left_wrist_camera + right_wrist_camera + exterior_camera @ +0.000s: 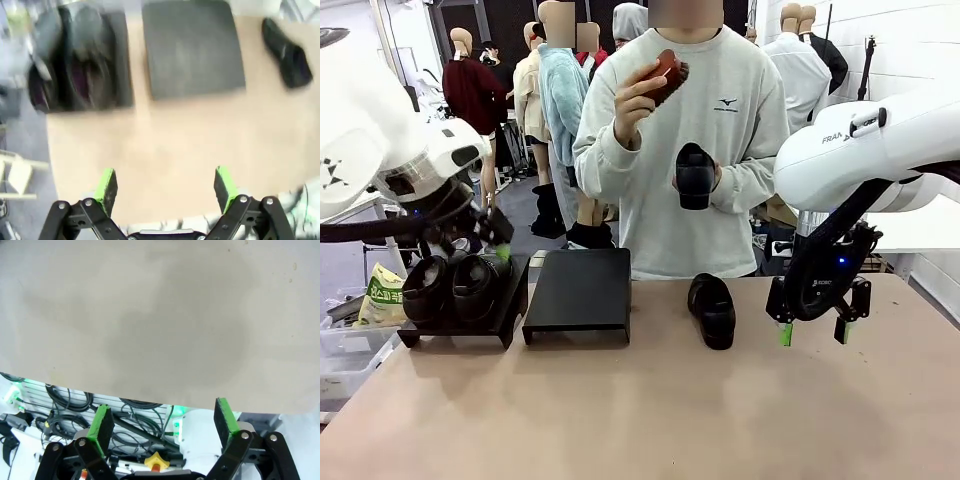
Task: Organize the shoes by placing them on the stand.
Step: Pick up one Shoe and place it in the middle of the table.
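Tan surface (640, 420) takes up the near side of the scene. Toward its right, the robot's right hand (813, 330) hangs well above the surface. Its green pads point down and are spread wide, holding nothing, and its own wrist view looks onto plain tan top. Just left of it a loose shoe (712, 310), glossy black, lies on the surface lengthwise from far to near, apart from the right hand.

At the far left a low black stand (460, 325) carries two shoes side by side, an outer shoe (425, 285) and an inner shoe (475, 283). The robot's left hand (165, 184) is high up, well clear of the shoes; from the front it only seems to overlap them. Its wrist view is blurred, yet it shows the fingers spread wide and gripping nothing. Between this stand and the loose shoe sits a second stand (578, 290) with a flat black top, just beside the first.

A person in a grey sweatshirt (740, 130) stands at the far side, behind the second stand and the loose shoe. The person's lower hand (716, 178) holds a fourth shoe (695, 175) at chest height. The person's raised hand (635, 105) grips a reddish brush (667, 75) near the shoulder.
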Tool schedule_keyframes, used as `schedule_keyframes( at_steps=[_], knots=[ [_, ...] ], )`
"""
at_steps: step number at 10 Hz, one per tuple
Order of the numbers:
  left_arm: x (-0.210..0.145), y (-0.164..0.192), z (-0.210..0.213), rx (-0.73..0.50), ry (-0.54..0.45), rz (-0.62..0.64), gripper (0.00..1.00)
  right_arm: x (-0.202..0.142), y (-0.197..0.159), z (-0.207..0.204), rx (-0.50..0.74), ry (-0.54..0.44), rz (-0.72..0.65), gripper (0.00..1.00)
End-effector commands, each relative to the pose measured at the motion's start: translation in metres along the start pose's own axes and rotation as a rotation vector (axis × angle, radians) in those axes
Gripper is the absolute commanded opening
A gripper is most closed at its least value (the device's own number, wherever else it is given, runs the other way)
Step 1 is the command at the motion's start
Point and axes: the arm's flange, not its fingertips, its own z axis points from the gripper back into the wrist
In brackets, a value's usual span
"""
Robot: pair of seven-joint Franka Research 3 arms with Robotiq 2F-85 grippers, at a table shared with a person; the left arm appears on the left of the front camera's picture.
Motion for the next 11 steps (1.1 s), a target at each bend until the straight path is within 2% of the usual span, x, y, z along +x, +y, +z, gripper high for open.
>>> schedule_keyframes(
  at_steps=[1,2,4,5,6,7,8,11],
  knots=[
    [-0.016,-0.002,-0.017,-0.179,0.311,0.03,1.0,0.0,0.001,0.002,-0.012,0.007,-0.016,1.0],
    [-0.03,-0.004,-0.01,-0.255,0.326,0.059,1.0,0.0,0.001,0.002,-0.012,0.007,-0.016,1.0],
    [-0.043,0.004,0.007,-0.399,0.275,0.038,1.0,0.0,0.001,0.002,-0.012,0.007,-0.016,1.0],
    [-0.048,0.014,0.019,-0.391,0.219,0.071,1.0,0.0,0.001,0.002,-0.012,0.007,-0.016,1.0],
    [-0.052,0.018,0.021,-0.378,0.217,0.065,1.0,0.0,0.001,0.002,-0.012,0.007,-0.016,1.0],
    [-0.053,0.023,0.011,-0.324,0.266,0.025,1.0,0.0,0.001,0.002,-0.012,0.007,-0.016,1.0],
    [-0.04,0.006,0.024,-0.379,0.244,0.069,1.0,0.0,0.001,0.002,-0.012,0.007,-0.016,1.0],
    [-0.04,0.006,0.024,-0.379,0.244,0.069,1.0,0.0,0.001,0.002,-0.012,0.007,-0.016,1.0]
  ],
)
